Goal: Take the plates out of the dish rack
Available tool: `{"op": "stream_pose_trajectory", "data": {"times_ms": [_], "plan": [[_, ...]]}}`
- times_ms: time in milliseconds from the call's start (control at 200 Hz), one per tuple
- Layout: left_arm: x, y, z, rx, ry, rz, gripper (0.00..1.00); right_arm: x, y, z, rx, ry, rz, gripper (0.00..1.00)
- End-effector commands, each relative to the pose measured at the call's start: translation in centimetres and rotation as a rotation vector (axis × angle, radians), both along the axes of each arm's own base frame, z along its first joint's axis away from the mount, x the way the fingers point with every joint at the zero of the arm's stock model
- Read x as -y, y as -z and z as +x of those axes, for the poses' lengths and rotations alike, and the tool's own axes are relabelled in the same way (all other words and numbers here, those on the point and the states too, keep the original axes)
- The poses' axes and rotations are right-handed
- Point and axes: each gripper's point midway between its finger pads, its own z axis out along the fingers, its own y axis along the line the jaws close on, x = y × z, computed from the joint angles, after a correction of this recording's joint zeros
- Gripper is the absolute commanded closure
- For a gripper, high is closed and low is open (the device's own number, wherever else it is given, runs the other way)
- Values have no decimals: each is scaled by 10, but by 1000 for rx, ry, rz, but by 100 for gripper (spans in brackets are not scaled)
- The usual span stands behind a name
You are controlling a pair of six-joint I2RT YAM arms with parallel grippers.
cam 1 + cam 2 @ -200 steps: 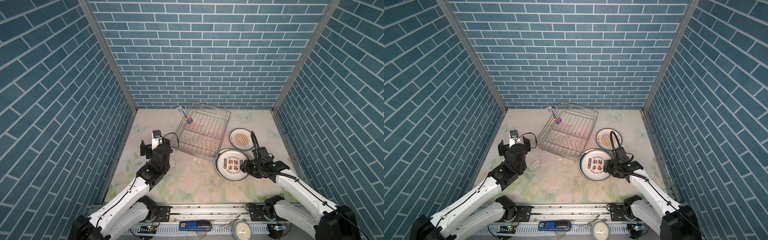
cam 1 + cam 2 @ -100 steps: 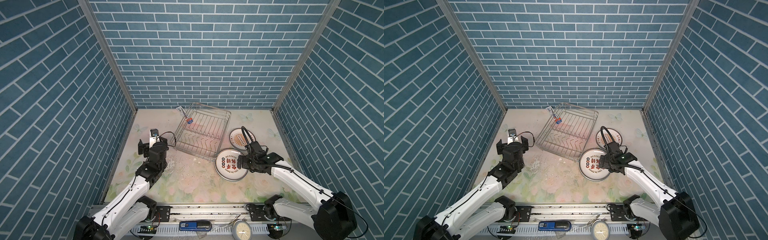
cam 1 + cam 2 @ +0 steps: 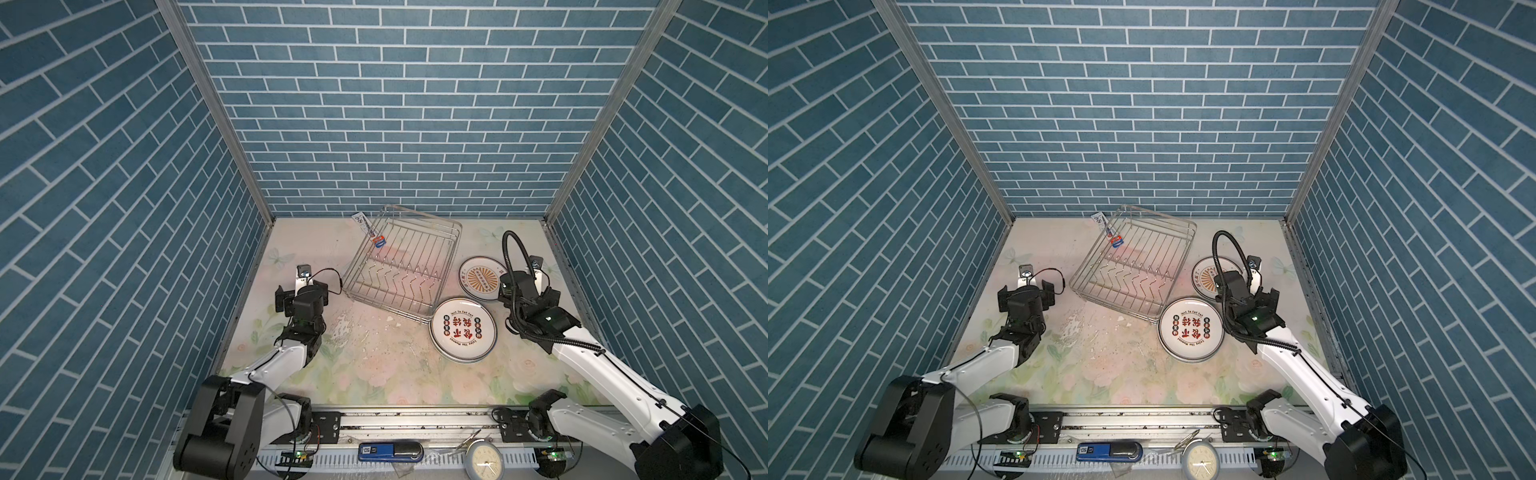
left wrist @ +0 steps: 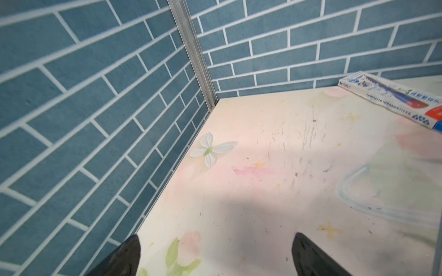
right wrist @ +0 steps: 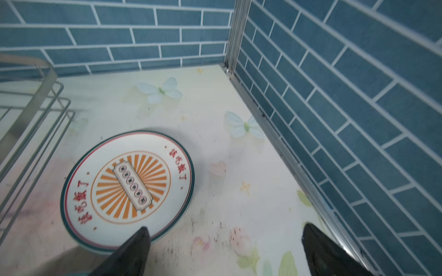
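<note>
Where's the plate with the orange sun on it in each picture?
In a top view: the sunburst plate lies flat right of the dish rack, partly hidden by the right arm.
In a top view: the plate, again right of the rack.
Left wrist view: not in it.
Right wrist view: flat between the rack and the brick wall.
Shared landmark: the dish rack.
</note>
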Motion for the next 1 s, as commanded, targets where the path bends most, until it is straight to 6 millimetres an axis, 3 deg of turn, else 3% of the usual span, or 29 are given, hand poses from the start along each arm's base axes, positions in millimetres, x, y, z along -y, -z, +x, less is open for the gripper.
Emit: {"op": "stream_pose_trajectory", "data": {"times_ms": [0,110,170,255,365,455,565,670,845,995], "plan": [[7,-3,10,101,54,-29,1,21,-1,5,75,98,-111,1],[13,0,17,97,92,-31,1,31,11,9,176,104,-193,1],[13,5,18,95,100,-39,1,28,22,12,289,8,-165,1],[16,10,18,132,114,-45,1,36,47,15,288,-75,-86,1],[18,17,23,133,124,-43,1,51,56,13,306,-56,-84,1],[17,18,23,120,123,-54,1,47,57,23,359,-88,-42,1],[18,18,22,132,130,-53,1,47,62,38,369,-101,-109,1],[19,19,23,129,135,-54,1,43,80,47,344,-150,-108,1],[20,29,30,83,135,-52,1,39,85,52,312,-190,-79,1],[20,29,29,90,135,-52,1,20,93,50,317,-339,-52,1]]}}
